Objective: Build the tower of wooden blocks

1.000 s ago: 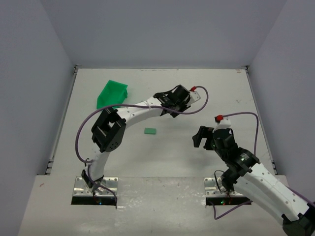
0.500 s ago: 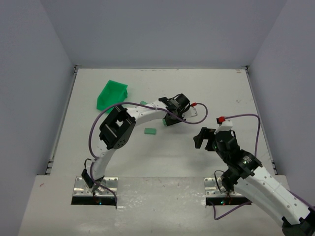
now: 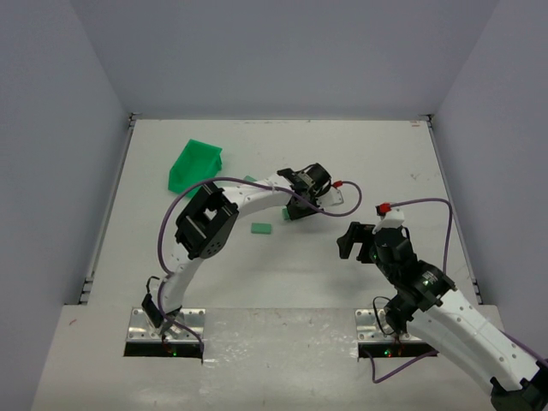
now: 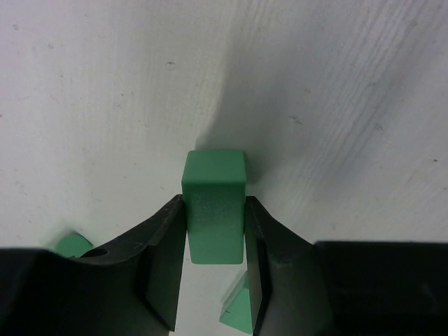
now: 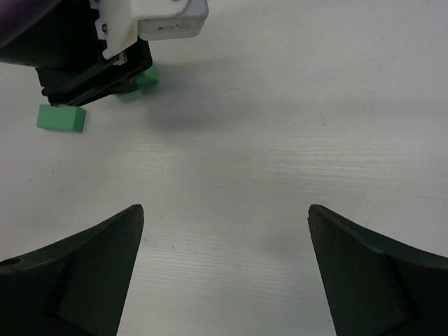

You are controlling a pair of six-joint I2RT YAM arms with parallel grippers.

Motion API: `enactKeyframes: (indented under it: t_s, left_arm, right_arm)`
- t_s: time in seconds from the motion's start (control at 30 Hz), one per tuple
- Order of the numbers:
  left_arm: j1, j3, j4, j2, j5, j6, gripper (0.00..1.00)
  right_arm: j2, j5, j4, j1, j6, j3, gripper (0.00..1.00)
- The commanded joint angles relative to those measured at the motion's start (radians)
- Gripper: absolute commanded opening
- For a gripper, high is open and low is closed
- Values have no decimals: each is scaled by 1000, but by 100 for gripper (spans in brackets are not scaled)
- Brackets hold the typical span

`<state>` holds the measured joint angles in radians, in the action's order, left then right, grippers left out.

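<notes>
Pinching a green block [image 4: 213, 175] at frame centre, the left gripper [image 4: 213, 213] should seat it flat and upright, then release gently. The right gripper [image 5: 224, 213] is spread wide, holding nothing.

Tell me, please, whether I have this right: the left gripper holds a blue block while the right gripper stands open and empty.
Not quite: the block in the left gripper is green, not blue, as the left wrist view shows. The right gripper does stand open and empty.
</notes>
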<state>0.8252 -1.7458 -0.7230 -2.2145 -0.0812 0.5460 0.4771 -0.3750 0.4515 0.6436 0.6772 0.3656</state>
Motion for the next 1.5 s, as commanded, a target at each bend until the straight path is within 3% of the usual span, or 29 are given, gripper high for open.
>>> enactKeyframes:
  t_s: [0.0, 0.23, 0.47, 0.73, 0.9, 1.07, 1.1, 1.2, 1.33, 1.4, 1.43, 1.47]
  left_arm:
    - [0, 57, -79, 99, 134, -57, 0]
    - [17, 122, -101, 142, 261, -83, 1]
    - [22, 141, -165, 161, 325, -109, 15]
    - [76, 304, -91, 262, 262, -208, 16]
    - [118, 374, -46, 315, 222, -247, 26]
    - [168, 398, -34, 348, 182, -257, 29]
    - [173, 406, -30, 360, 175, -260, 38]
    - [190, 417, -24, 378, 146, -268, 52]
    - [201, 436, -19, 389, 127, -286, 61]
    - [204, 447, -6, 404, 111, -296, 92]
    - [205, 454, 2, 414, 113, -301, 100]
    - [206, 465, 12, 428, 115, -310, 100]
  right_arm:
    - [-3, -32, -18, -2, -6, 5, 99]
    - [-20, 15, -32, -1, -3, -3, 99]
    - [-30, 25, -36, -1, 0, -8, 99]
    - [-73, 16, -36, -1, 8, -21, 99]
    - [-106, 3, -37, -2, 16, -32, 99]
    - [-115, 1, -36, -1, 18, -34, 99]
    - [-114, 1, -36, -1, 16, -34, 99]
    - [-109, 2, -37, -1, 15, -34, 99]
    - [-111, 4, -36, -1, 16, -35, 99]
    - [-117, 5, -37, -1, 16, -38, 99]
    - [-119, 6, -36, -1, 16, -40, 99]
    - [-120, 8, -37, -1, 17, -41, 99]
